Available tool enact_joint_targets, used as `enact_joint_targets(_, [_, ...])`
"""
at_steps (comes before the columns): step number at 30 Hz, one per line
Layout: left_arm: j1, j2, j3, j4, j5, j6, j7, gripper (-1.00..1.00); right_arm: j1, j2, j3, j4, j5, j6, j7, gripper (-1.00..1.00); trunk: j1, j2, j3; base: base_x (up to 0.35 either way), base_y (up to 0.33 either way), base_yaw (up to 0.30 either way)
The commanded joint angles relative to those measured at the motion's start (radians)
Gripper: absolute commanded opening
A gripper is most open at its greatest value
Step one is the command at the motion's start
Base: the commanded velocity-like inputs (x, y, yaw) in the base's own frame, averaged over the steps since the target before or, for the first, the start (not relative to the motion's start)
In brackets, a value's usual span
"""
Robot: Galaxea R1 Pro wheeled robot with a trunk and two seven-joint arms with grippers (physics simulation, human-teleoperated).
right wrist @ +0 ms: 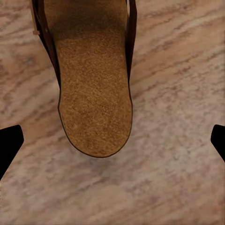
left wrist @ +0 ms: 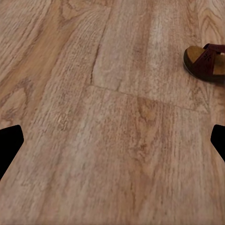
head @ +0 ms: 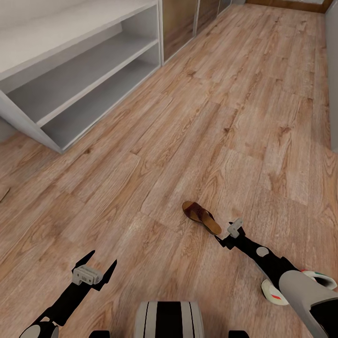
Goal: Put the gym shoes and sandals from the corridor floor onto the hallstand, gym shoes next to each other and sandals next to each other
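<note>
One dark brown sandal (head: 202, 217) with a tan footbed lies on the corridor floor (head: 211, 117). My right gripper (head: 226, 235) hovers just behind its heel, open. In the right wrist view the footbed (right wrist: 93, 93) points toward the gap of the right gripper (right wrist: 112, 145), whose fingertips stand wide apart. The left gripper (head: 99, 264) is open over bare floor, with the sandal (left wrist: 206, 61) off to its side. A white gym shoe (head: 271, 290) with red and green marks lies partly hidden under my right arm. The grey hallstand (head: 80, 75) stands at the far left, its shelves bare.
Brown cabinet doors (head: 178, 23) follow the hallstand along the far wall. A grey wall panel (head: 332, 70) closes the right side. My own base (head: 169, 319) shows at the bottom edge. Open plank floor stretches between me and the hallstand.
</note>
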Motion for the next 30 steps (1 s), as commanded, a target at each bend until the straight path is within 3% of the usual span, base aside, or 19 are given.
enact_joint_targets(1, [0.0,0.0,0.0,0.0,0.0,0.0,0.0,1.0,0.0,0.0,0.0,0.0,0.0,0.0,0.0,1.0,0.0,0.0,-0.001,0.0,0.0,0.0])
enact_joint_targets(30, [0.0,0.0,0.0,-0.001,0.0,0.0,0.0,1.0,-0.001,0.004,0.0,0.0,0.0,0.0,-0.003,1.0,0.0,0.0,-0.04,0.0,0.0,0.0])
